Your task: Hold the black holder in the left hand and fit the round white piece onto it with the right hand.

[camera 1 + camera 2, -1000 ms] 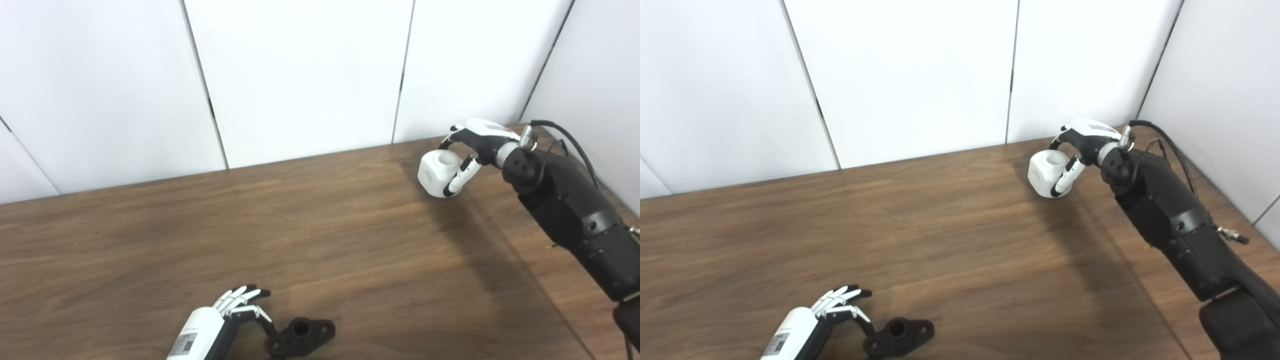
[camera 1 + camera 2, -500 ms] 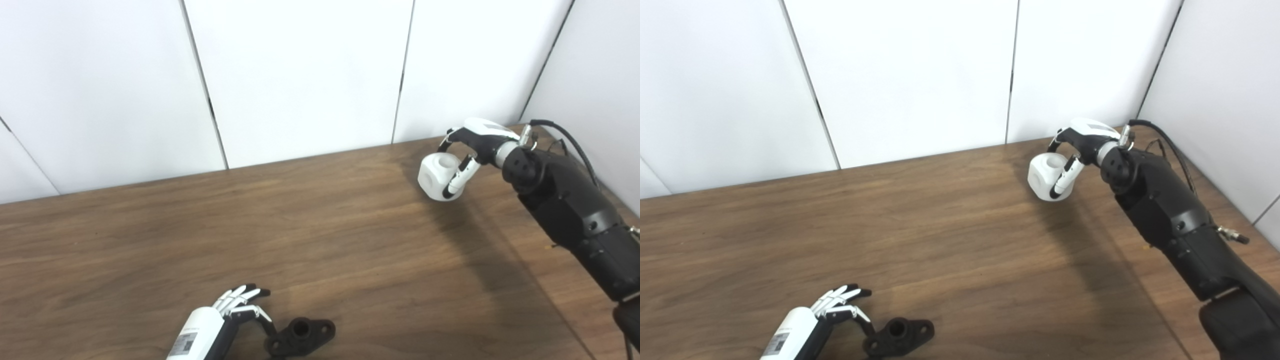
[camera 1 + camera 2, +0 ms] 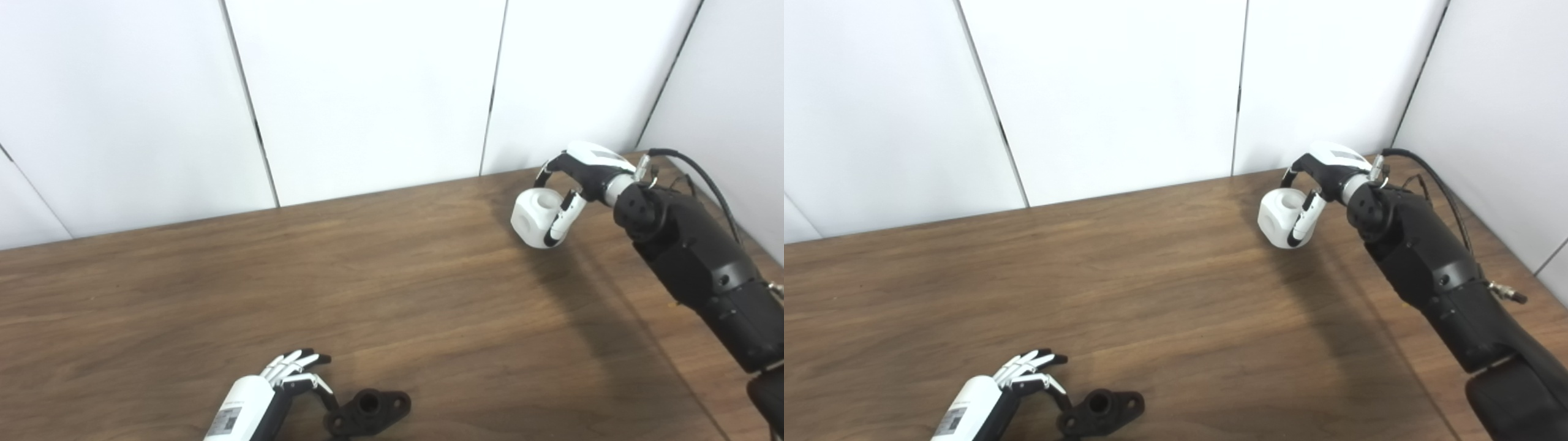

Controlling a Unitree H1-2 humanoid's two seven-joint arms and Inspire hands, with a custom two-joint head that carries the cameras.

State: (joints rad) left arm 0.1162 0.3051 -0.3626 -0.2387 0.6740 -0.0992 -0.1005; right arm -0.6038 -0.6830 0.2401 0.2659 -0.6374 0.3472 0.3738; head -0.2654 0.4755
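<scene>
Beside the left hand (image 3: 293, 380) lies the black holder (image 3: 367, 411), touching.

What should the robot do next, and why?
Probably bring the white piece, held in the right hand at the far right, toward the holder. They are far apart, and the left hand has its fingers at the holder's end on the table.

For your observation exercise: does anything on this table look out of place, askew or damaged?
Nothing stands out. The white piece sits in the right hand near the far edge; the black holder lies flat and intact by the left hand's fingertips. No spill or damage shows.
</scene>
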